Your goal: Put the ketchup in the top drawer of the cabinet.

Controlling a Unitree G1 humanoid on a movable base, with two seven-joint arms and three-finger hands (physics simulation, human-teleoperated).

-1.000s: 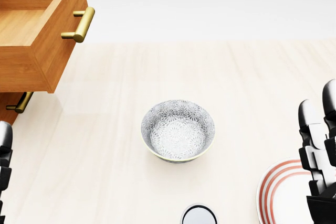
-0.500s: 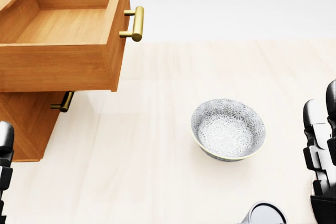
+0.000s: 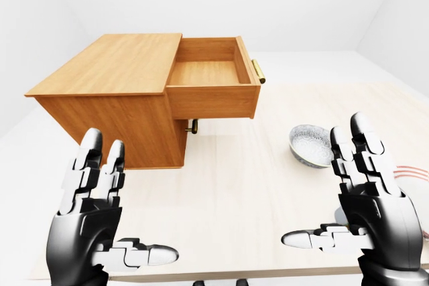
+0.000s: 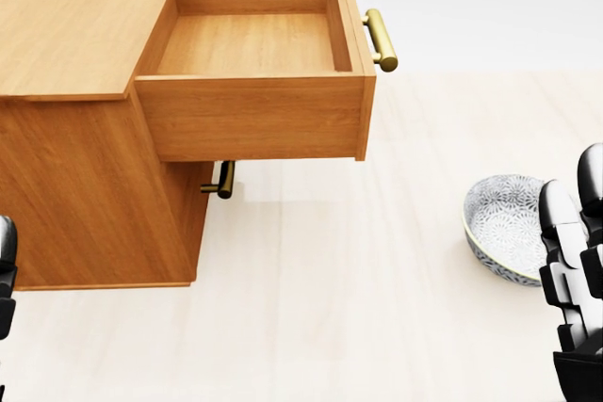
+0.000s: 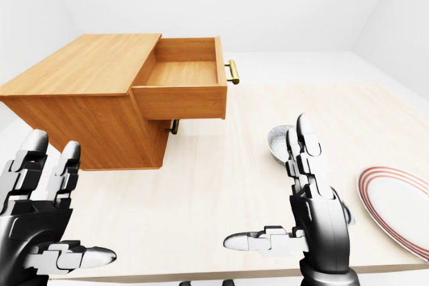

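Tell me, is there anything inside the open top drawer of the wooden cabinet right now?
No, the head view looks straight down into the open top drawer of the wooden cabinet and shows only its bare wooden floor.

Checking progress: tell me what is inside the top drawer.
The open top drawer shows only its bare wooden floor; no ketchup is in it. Its side wall hides a thin strip of the floor along the near edge.

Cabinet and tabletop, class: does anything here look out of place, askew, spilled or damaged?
Nothing stands out. The cabinet sits square on the table, its top drawer pulled open and empty. The patterned bowl and striped plate sit upright and unspilled. Both hands, left and right, hover open and empty. No ketchup shows.
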